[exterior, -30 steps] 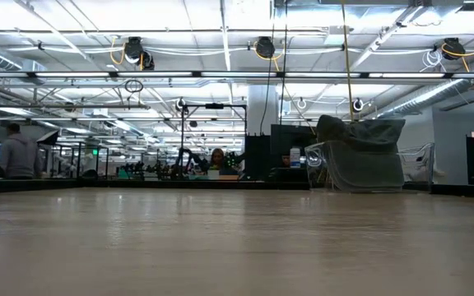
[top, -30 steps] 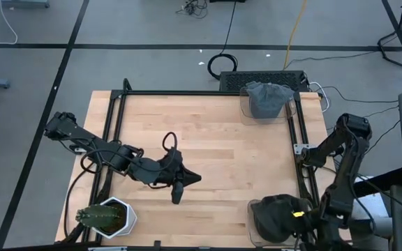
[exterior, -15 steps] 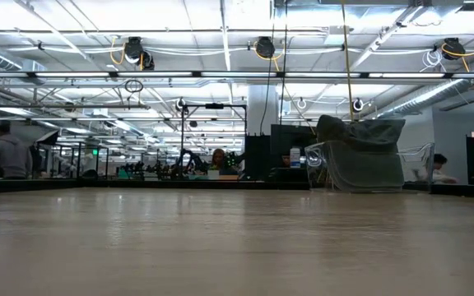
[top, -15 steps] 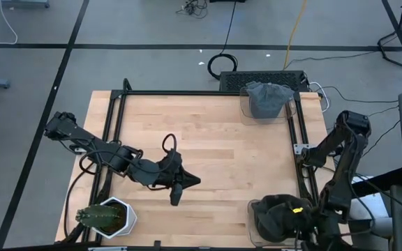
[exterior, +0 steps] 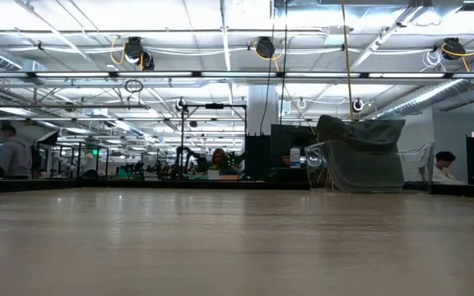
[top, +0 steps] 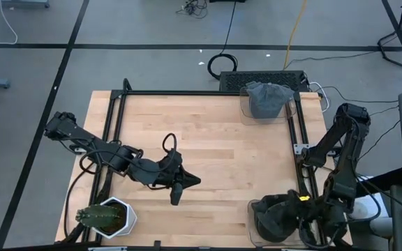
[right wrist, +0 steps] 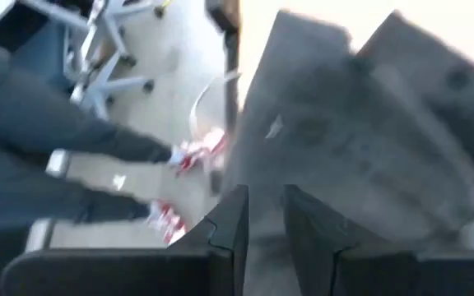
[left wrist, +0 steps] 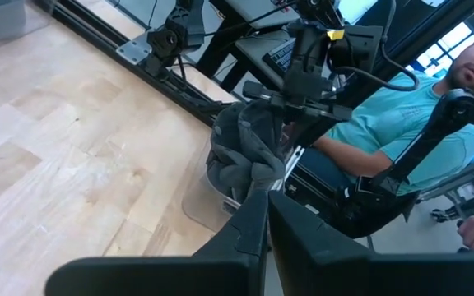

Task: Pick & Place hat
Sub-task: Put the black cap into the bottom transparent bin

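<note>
A dark hat (top: 274, 215) lies bunched in a clear bin (top: 255, 209) at the table's near right corner; the left wrist view shows this hat (left wrist: 249, 152) too. A grey hat (top: 266, 99) sits in a second clear bin (top: 244, 106) at the far right, and the low view shows it (exterior: 359, 152) as well. My right gripper (right wrist: 263, 210) hovers just above the dark hat, its fingers slightly apart with nothing between them. My left gripper (left wrist: 267, 205) is shut and empty above the middle of the table (top: 187, 183), pointing toward the dark hat.
A cactus in a white pot (top: 105, 217) stands at the near left corner. A black frame rail (top: 300, 139) runs along the table's edges. A person in a teal shirt (left wrist: 385, 107) sits just past the near right corner. Bare wood (top: 222, 153) lies between the arms.
My right arm has drawn up and a little toward the far edge, away from the dark hat. The hat stays in its bin.
</note>
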Controlling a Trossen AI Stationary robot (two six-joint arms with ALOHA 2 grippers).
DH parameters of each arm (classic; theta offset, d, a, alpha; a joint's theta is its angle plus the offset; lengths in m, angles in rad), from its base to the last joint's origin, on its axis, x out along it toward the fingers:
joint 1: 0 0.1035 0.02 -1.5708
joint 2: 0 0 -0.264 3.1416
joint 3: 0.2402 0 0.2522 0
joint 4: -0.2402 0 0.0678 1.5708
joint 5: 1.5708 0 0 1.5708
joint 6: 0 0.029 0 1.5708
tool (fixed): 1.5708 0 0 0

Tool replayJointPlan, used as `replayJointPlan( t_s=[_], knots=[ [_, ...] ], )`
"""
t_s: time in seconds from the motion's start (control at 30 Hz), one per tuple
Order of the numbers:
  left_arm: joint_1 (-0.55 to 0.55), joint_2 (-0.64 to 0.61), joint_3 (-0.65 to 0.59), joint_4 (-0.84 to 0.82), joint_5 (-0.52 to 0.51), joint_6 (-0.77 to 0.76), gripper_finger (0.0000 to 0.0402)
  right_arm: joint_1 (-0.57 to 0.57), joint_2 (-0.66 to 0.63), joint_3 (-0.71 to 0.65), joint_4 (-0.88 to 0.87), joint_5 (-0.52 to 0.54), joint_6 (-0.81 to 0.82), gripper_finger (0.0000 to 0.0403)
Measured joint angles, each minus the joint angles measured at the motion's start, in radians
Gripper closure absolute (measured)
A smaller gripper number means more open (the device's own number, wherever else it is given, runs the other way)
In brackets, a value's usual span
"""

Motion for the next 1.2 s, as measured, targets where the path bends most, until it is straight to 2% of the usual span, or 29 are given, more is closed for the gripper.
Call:
replayJointPlan(
  t_s=[0.1,0.3,0.37,0.53,0.73,1.0,1.2],
  knots=[
    [0.0,0.0,0.0,-0.001,0.0,0.02,0.038,-0.029,0.012,0.0,0.004,0.022,-0.018,0.0333],
    [0.0,0.0,0.0,-0.004,0.002,0.071,0.038,-0.072,0.024,0.0,0.046,-0.113,-0.07,0.0333],
    [0.0,0.0,0.0,-0.005,0.035,0.078,0.038,-0.073,0.02,0.0,0.042,-0.138,-0.056,0.0333],
    [-0.003,0.0,0.0,-0.019,0.11,0.078,0.038,-0.057,0.006,0.0,0.05,-0.136,-0.039,0.0333],
    [-0.006,0.0,0.0,-0.031,0.111,0.099,0.038,-0.06,0.026,0.0,0.18,-0.135,-0.138,0.0335],
    [-0.014,0.0,0.0,-0.031,0.106,0.092,0.038,-0.102,0.079,-0.006,0.073,-0.133,-0.152,0.0365],
    [-0.014,0.0,0.0,-0.031,0.103,0.091,0.038,-0.16,0.079,-0.077,0.139,-0.141,-0.143,0.0378]
  ],
)
